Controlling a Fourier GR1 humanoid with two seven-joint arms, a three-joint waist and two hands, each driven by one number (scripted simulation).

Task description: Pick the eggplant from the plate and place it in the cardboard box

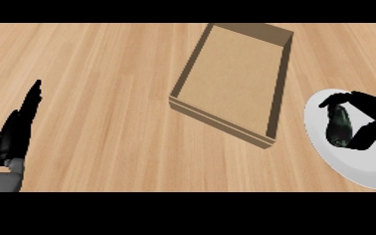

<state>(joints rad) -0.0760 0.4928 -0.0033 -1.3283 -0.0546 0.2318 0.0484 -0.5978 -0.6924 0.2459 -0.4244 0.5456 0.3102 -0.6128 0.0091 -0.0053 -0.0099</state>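
The eggplant lies on the white plate at the right edge of the wooden counter, dark and lengthwise. The right hand is over it — fingers and thumb curled round the eggplant from above and from the side. The cardboard box sits open just left of the plate, at a slant, with nothing inside. The left hand rests at the far left edge — fingers straight, pointing up, well apart from the box
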